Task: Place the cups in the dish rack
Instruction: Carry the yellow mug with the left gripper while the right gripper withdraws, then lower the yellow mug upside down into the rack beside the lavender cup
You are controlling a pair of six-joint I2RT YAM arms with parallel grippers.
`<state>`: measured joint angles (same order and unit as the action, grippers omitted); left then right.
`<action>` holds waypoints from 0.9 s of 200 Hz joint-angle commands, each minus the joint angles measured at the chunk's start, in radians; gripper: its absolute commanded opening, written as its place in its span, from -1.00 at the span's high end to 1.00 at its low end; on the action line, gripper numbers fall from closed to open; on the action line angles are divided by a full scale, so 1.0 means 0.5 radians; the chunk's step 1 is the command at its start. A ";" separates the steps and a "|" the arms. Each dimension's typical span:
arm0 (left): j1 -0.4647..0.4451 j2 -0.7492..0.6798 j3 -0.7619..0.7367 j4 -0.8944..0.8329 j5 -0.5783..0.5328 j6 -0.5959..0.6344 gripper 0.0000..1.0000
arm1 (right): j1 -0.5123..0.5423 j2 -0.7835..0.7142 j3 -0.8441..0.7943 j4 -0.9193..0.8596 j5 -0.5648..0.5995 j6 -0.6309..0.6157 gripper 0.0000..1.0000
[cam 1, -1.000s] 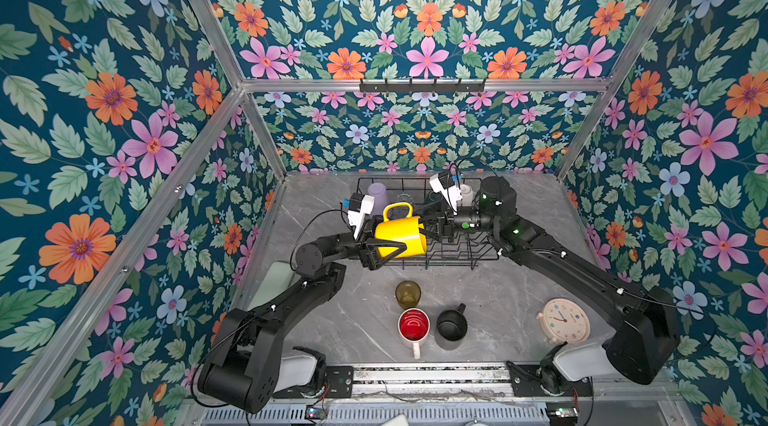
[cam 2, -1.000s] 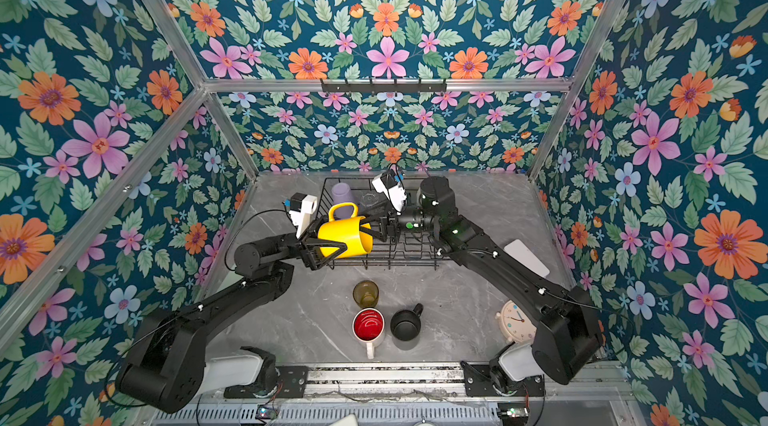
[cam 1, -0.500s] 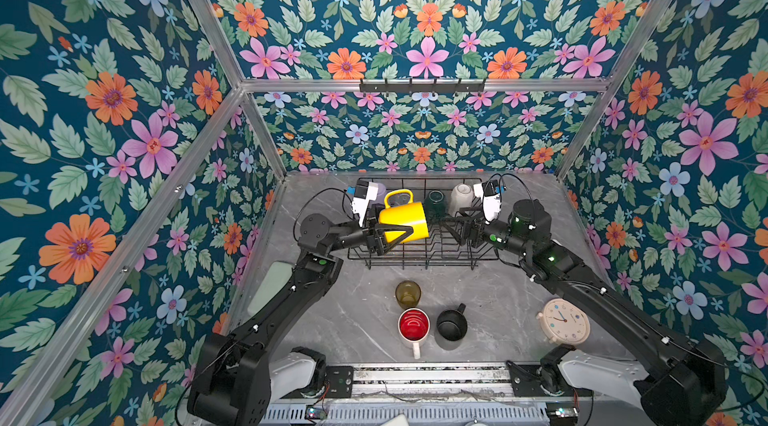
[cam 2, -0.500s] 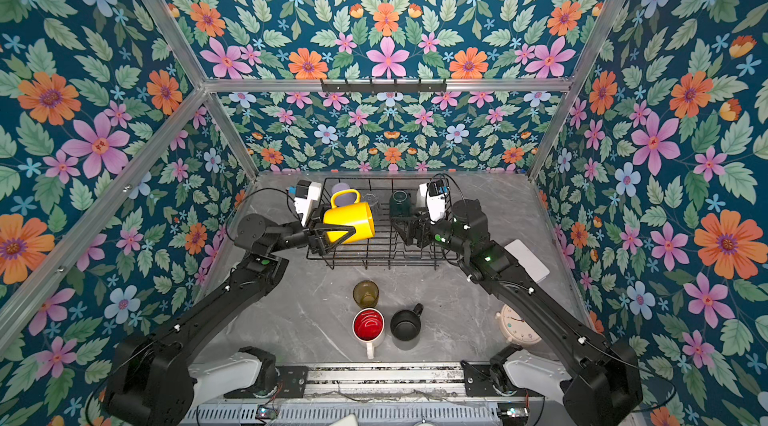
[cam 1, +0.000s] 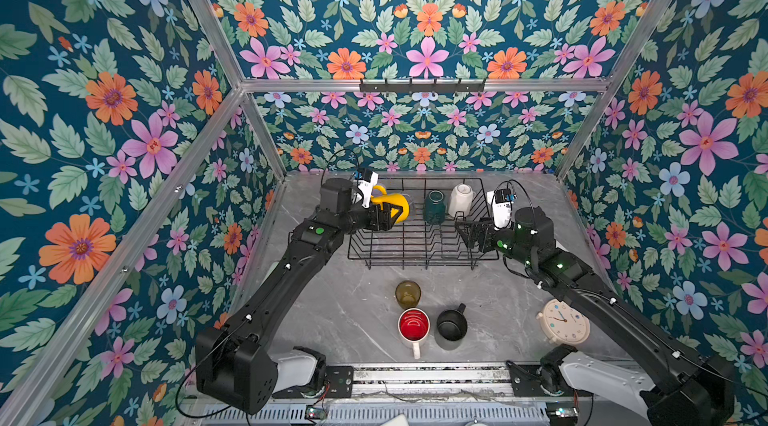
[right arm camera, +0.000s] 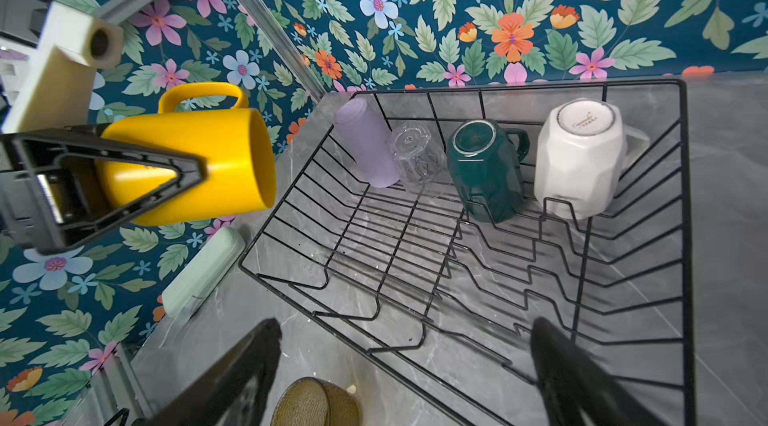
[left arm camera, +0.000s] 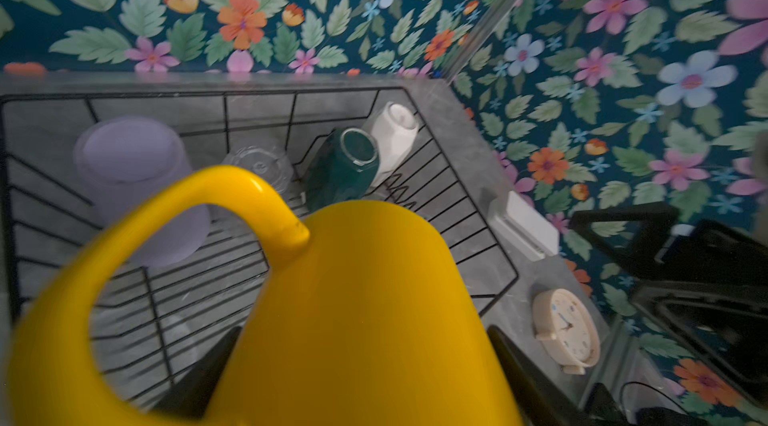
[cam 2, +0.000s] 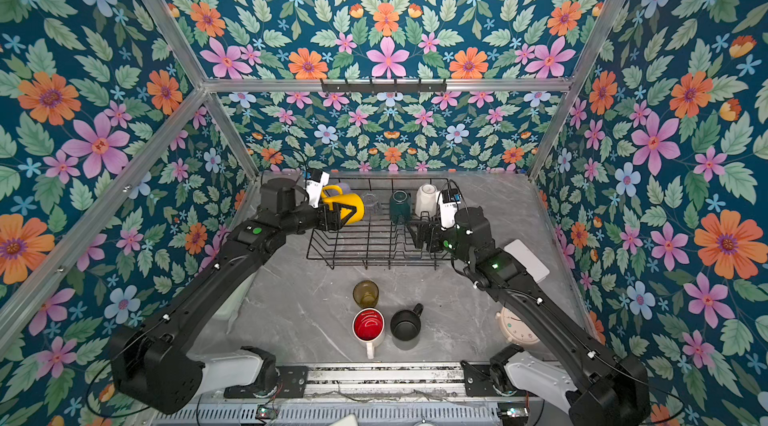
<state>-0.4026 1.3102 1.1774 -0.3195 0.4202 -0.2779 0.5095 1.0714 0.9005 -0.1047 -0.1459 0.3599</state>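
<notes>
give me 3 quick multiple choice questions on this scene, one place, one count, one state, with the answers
1. Where does the olive glass stand?
A) in the dish rack
B) on the table, between the rack and the red-lined white mug
C) on a plate

2. How many cups sit in the rack?
A) two
B) six
C) four

3. The left pincer is
A) shut on the yellow mug
B) open and empty
C) out of view

1 B: bare table lies under it, in front of the rack.
2 C: lilac tumbler, clear glass, teal mug, white faceted mug.
3 A: it clamps the mug's sides.
</notes>
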 commanded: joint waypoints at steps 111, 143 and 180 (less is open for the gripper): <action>-0.201 0.644 0.564 -0.837 -1.050 0.257 1.00 | -0.012 -0.022 -0.075 -0.071 0.040 -0.030 -0.87; -0.225 0.779 0.617 -0.884 -1.110 0.279 1.00 | -0.018 -0.016 -0.078 -0.083 0.005 -0.024 -0.86; -0.232 0.886 0.633 -0.900 -1.180 0.286 1.00 | -0.016 -0.065 -0.113 -0.087 0.031 -0.020 -0.87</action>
<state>-0.5179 1.7344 1.4849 -0.7750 -0.1169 -0.1505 0.5007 1.0512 0.8532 -0.1585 -0.1364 0.3553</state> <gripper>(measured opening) 0.831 0.932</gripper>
